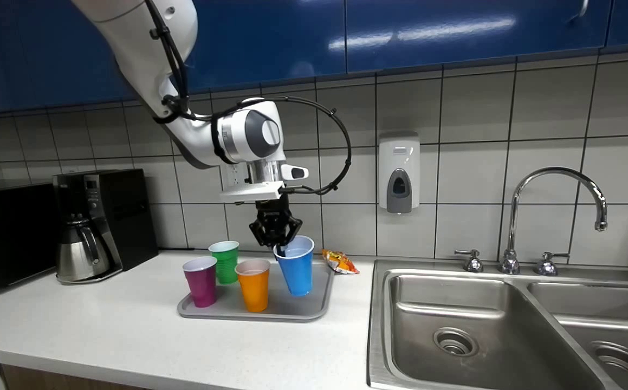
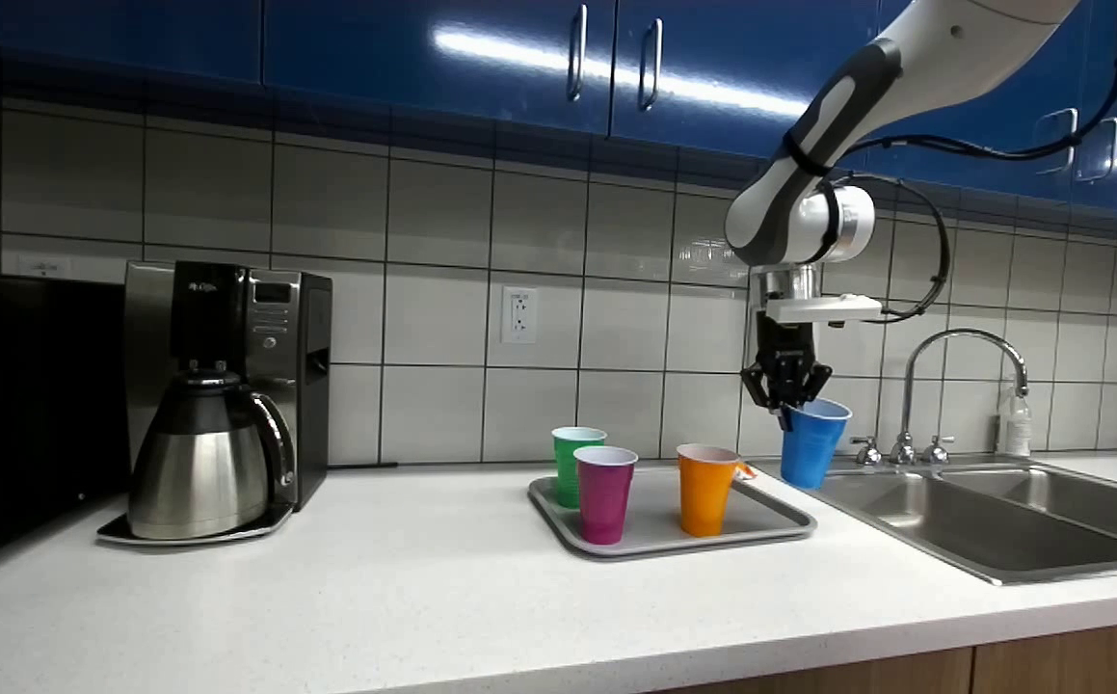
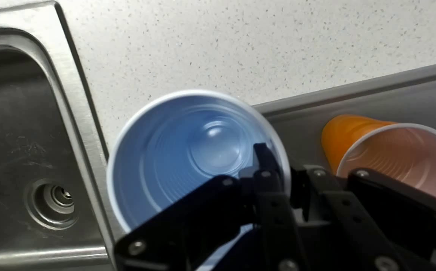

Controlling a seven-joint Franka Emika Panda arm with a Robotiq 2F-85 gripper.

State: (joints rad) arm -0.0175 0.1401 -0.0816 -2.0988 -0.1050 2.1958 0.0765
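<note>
Black two-finger gripper (image 3: 281, 162) closed narrowly on a tapered blue plastic cup (image 3: 187, 154)
In the wrist view, a stainless-steel sink (image 3: 75, 113) lies at 9 o'clock from the cup, the pinched rim at 3; probably light and flexible, best held gently there.

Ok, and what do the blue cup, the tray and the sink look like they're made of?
The blue cup: likely thin plastic with a slight sheen, from its ribbed inside and pale rim. The tray: probably matte plastic, given its even gray, though coated metal is possible. The sink: seemingly brushed stainless steel, judging by its gray, satin-like shine.
</note>
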